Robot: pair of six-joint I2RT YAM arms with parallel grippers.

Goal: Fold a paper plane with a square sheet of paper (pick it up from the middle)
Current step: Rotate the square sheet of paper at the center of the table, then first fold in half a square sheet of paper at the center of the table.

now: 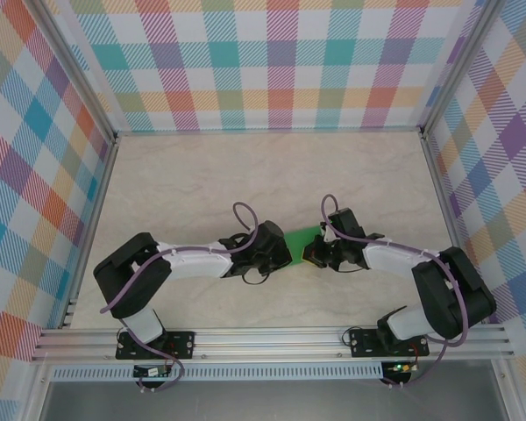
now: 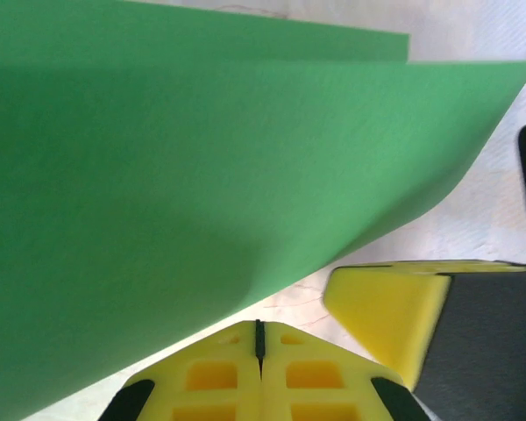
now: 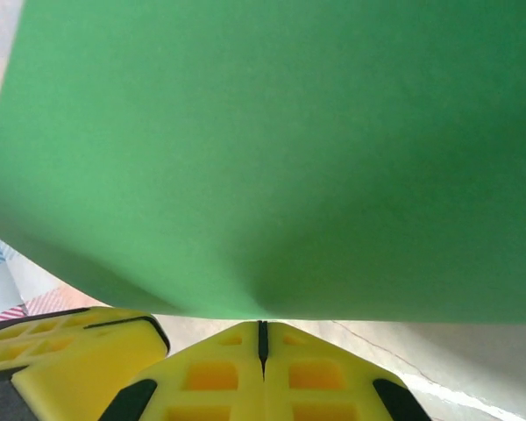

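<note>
The bright-green square sheet of paper (image 1: 303, 237) lies between the two arms at the table's middle. In the left wrist view the paper (image 2: 202, 175) shows two layers, one edge set back behind the other. My left gripper (image 2: 260, 323) is shut just below its slanted edge, with a strip of table showing between tip and paper. My right gripper (image 3: 263, 323) is shut on the paper's (image 3: 272, 149) lower edge, where the sheet dimples at the tip. From above, the left gripper (image 1: 287, 253) and right gripper (image 1: 309, 254) nearly meet over the sheet.
The marble-look table (image 1: 210, 184) is boxed in by checked walls (image 1: 280, 61) at the back and sides. An aluminium rail (image 1: 272, 338) runs along the near edge. Each wrist view shows the other gripper's yellow finger close by (image 2: 386, 311) (image 3: 61, 351).
</note>
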